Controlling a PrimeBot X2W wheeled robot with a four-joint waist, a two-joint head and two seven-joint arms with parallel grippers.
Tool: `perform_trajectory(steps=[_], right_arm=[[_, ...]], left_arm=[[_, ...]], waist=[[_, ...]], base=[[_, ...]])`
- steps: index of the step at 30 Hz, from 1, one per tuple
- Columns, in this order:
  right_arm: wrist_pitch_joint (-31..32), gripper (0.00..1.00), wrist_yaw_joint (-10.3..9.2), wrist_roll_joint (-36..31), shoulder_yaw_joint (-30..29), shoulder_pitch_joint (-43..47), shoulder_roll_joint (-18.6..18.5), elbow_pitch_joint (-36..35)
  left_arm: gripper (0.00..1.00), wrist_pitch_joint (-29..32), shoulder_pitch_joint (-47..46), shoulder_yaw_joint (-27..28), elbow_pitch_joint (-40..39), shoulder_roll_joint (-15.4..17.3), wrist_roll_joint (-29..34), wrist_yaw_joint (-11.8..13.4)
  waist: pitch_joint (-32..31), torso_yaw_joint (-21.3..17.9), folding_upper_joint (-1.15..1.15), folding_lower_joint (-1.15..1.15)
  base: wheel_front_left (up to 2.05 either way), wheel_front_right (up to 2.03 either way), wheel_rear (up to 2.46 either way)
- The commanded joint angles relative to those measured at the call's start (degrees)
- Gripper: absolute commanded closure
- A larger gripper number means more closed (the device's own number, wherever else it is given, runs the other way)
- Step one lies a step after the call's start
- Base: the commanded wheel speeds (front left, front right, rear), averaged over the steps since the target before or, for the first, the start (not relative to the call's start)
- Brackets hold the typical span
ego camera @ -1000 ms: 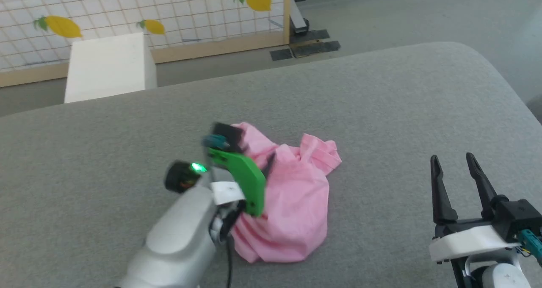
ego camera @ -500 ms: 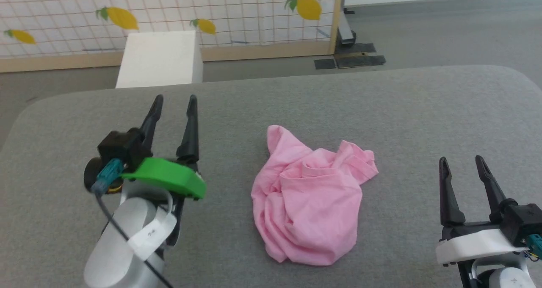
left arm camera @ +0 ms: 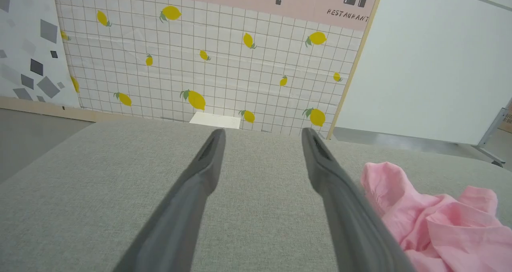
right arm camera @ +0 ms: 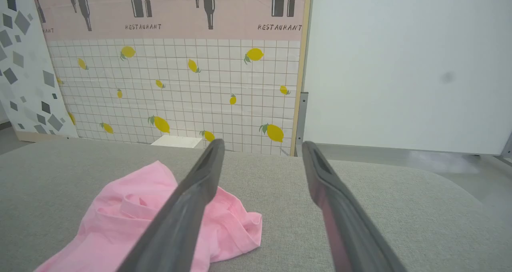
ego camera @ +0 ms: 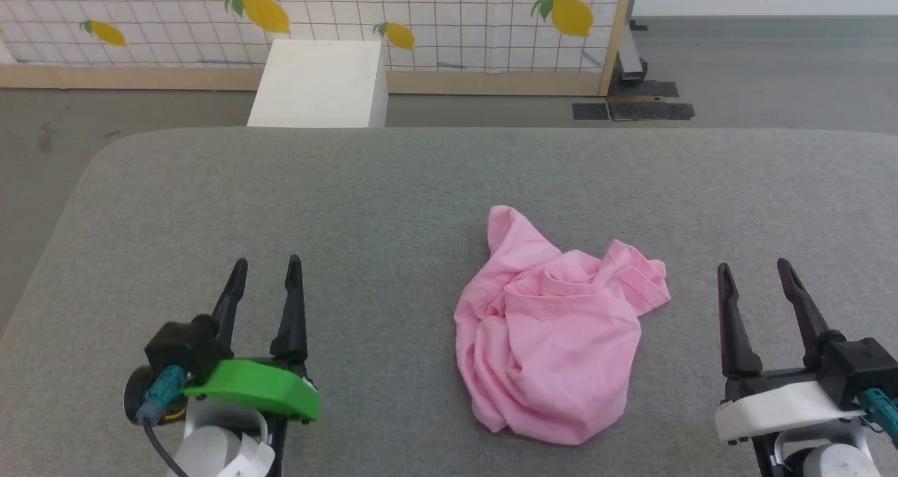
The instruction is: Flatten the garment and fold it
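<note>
Head view: pink garment point(ego camera: 554, 344) lies crumpled, both my hands empty

The pink garment sits in a wrinkled heap on the grey fabric-covered worktop point(ego camera: 393, 196), a little toward 3 o'clock from the middle of the head view. One peak of cloth pokes out toward 12 o'clock, and a folded flap spreads toward 2 o'clock.

My left hand point(ego camera: 268, 261) is at 7 o'clock in that view. Its two dark fingers are spread and point to 12 o'clock, pinching nothing, well apart from the heap. My right hand point(ego camera: 751, 265) is at 4 o'clock, its fingers likewise spread and empty. It is near the garment's 3 o'clock edge but not touching it. Both hands hang above the worktop.

From my left wrist, the cloth lies at 4 o'clock, partly hidden behind one finger. From my right wrist, it lies at 8 o'clock, with one finger crossing in front of it.

Past the worktop's far edge, at 11 o'clock in the head view, a white box point(ego camera: 319, 84) stands on the floor. Behind it is a lemon-print grid panel point(ego camera: 456, 14).
</note>
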Motion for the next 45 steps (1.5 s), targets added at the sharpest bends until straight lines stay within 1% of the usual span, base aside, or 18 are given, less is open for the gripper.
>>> perform_trajectory(steps=[1,8,16,31,35,37,40,43,45], right_arm=[[0.3,0.0,-0.11,-0.4,0.2,0.9,0.0,-0.2],[0.5,0.0,-0.11,-0.4,0.5,0.9,0.0,-0.2],[0.5,0.0,-0.11,-0.2,0.7,0.9,0.0,0.2],[0.4,0.0,-0.11,0.2,0.6,1.0,0.0,0.3],[0.4,0.0,-0.11,0.3,0.3,1.0,0.0,0.4],[0.4,0.0,-0.11,0.3,0.2,1.1,0.0,0.4],[0.3,0.0,-0.11,0.4,0.3,1.0,0.0,0.5],[0.3,0.0,-0.11,0.7,0.9,0.5,0.0,0.7],[0.3,0.0,-0.11,1.0,1.1,0.4,0.0,0.8]], left_arm=[[0.0,-0.3,1.2,0.7,0.1,-0.7,1.0,-0.6],[0.0,-0.3,2.0,2.7,0.3,-2.7,3.2,-2.3],[0.0,-0.3,2.1,3.2,1.3,-3.8,4.5,-3.5],[0.0,-0.3,2.0,4.3,2.3,-4.6,5.5,-4.2],[0.0,-0.3,0.8,4.6,1.8,-4.7,4.4,-4.0],[0.0,-0.3,-0.4,2.2,1.9,-4.8,3.8,-4.1],[0.0,0.2,-2.8,-5.2,4.8,-4.8,1.7,-4.2],[0.0,3.2,-5.7,-12.5,8.2,-4.8,-1.3,-4.1],[0.0,6.6,-7.3,-16.7,10.3,-4.8,-3.1,-3.3]], waist=[[0.0,0.5,0.0,0.0],[0.1,1.3,0.0,0.0],[-0.1,1.1,0.0,0.0],[0.0,1.2,0.0,0.0],[0.0,1.4,0.0,0.0],[0.1,1.5,0.0,0.0],[0.3,1.4,0.0,0.0],[0.4,0.5,0.0,0.0],[0.6,-0.2,0.0,0.0]], base=[[0.0,0.0,0.0],[0.0,0.0,0.0],[0.0,0.0,0.0],[0.0,0.0,0.0],[0.0,0.0,0.0],[0.0,0.0,0.0],[0.0,0.0,0.0],[0.0,0.0,0.0],[0.0,0.0,0.0]])
